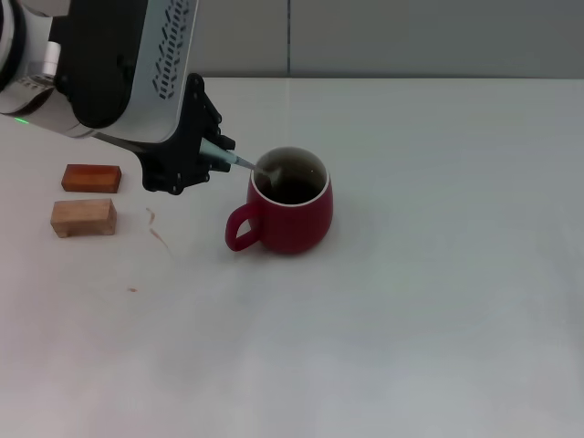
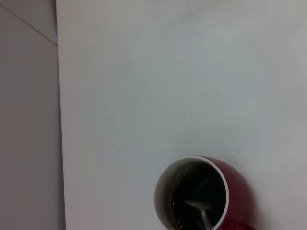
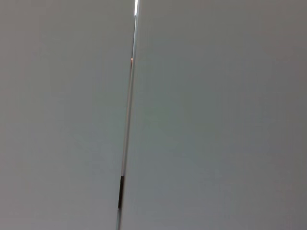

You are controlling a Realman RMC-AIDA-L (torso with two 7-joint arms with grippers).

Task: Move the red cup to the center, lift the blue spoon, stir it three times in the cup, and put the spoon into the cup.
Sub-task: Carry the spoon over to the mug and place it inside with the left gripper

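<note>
The red cup (image 1: 287,203) stands upright near the middle of the white table, its handle toward the front left. My left gripper (image 1: 212,153) is just left of the cup's rim and is shut on the pale-blue handle of the blue spoon (image 1: 245,163). The spoon slants down over the rim, its metal bowl inside the dark cup. In the left wrist view the cup (image 2: 201,194) shows from above with the spoon's bowl (image 2: 199,207) inside it. My right gripper is out of view.
Two small wooden blocks lie at the left: a reddish one (image 1: 91,177) and a paler one (image 1: 83,217) in front of it. The table's far edge (image 1: 365,78) meets a grey wall. The right wrist view shows only grey wall panels.
</note>
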